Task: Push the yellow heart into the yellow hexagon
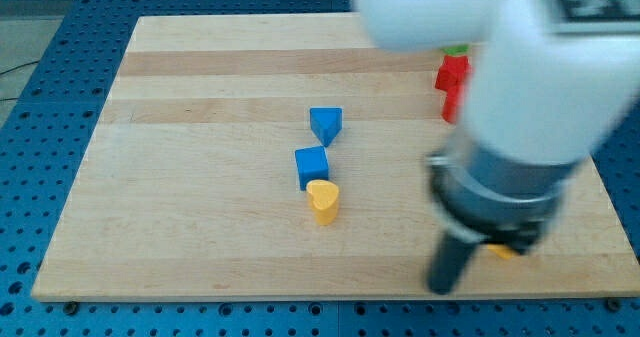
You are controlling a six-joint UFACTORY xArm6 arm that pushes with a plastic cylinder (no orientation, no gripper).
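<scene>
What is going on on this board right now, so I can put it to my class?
A robot arm with a dark rod is working on a wooden board. My tip sits near the view's bottom right, well apart from the yellow heart, which lies mid-board touching the blue cube, with a blue triangular block above that. A yellow block, probably the hexagon, peeks out behind the rod. Red blocks sit at upper right. The heart has not yet reached it.

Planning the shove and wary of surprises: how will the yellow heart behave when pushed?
The yellow heart looks squat and flat-bottomed, so it should slide, not tip. Its rounded lobes may make it twist. It touches the blue cube, which might shift too.
</scene>
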